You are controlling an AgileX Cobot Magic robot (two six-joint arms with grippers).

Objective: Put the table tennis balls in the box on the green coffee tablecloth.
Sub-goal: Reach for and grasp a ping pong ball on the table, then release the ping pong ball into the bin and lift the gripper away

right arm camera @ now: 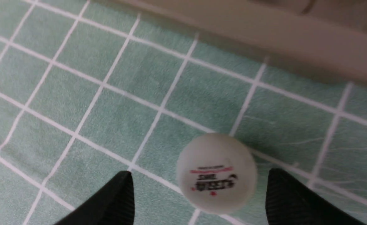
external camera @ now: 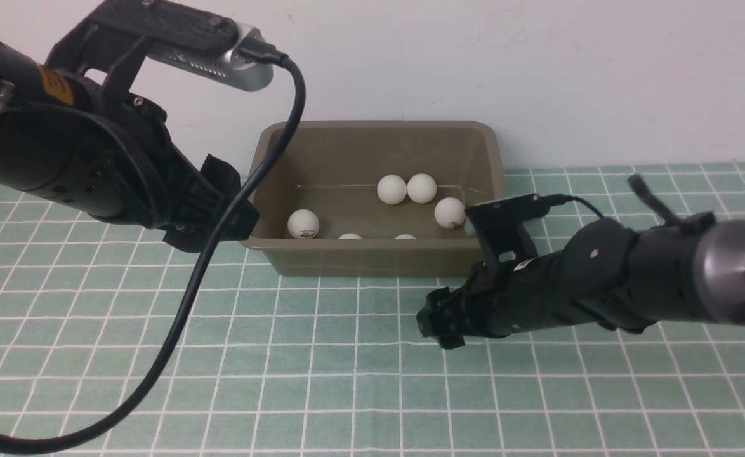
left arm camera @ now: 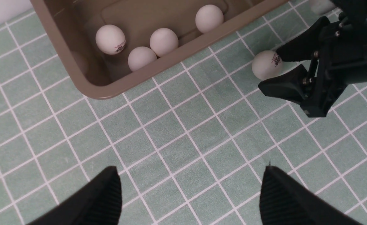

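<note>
My left arm is raised at the near left, its end effector (left arm camera: 188, 170) wide open and empty. My right arm is low, its end effector (right arm camera: 197, 173) open astride one table tennis ball (left arm camera: 266, 65) on the green coffee tablecloth (external camera: 322, 381), just near of the box (external camera: 360, 260). Six table tennis balls (external camera: 391, 189) show inside the box, with a pale wall (external camera: 537, 63) behind.

White balls (external camera: 391, 189), olive-brown box (external camera: 372, 124), mint-green white-gridded tablecloth (external camera: 347, 381).
</note>
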